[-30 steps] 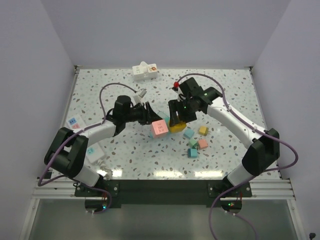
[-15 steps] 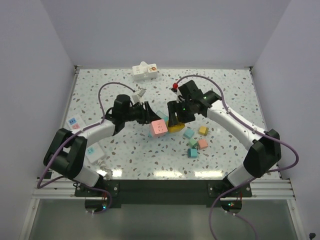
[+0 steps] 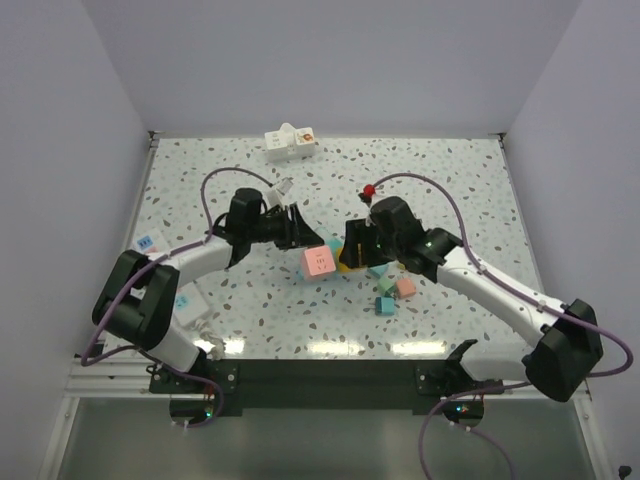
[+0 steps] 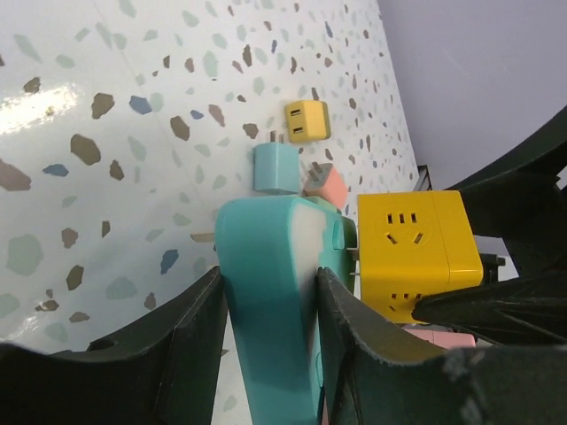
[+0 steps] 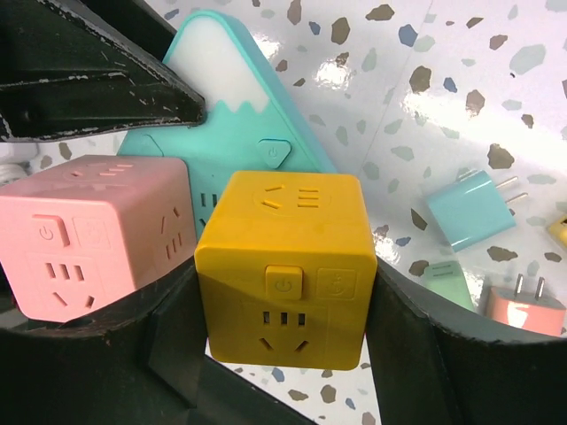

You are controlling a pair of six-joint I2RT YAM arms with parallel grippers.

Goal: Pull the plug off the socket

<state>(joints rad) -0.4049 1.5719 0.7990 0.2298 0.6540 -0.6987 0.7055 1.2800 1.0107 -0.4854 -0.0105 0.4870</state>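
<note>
A teal mountain-shaped socket block (image 4: 270, 292) stands in the middle of the table, small in the top view (image 3: 327, 238). My left gripper (image 4: 266, 305) is shut on its two sides. A yellow cube socket (image 5: 288, 266) sits against the teal block, with metal prongs showing in a thin gap between them in the left wrist view. My right gripper (image 5: 288, 310) is shut on the yellow cube (image 3: 350, 260). A pink cube socket (image 5: 93, 230) sits to the left of the yellow one, against the teal block (image 5: 221, 115).
Several small loose plugs, teal, yellow, pink and green, lie just right of the cluster (image 3: 390, 285). A white socket strip (image 3: 290, 142) lies at the back edge. A white power strip lies at the left edge. Purple cables loop over both arms.
My right arm has swung toward the near right and its wrist has dropped lower beside the cluster, still holding the yellow cube. The left arm and the teal block have barely moved.
</note>
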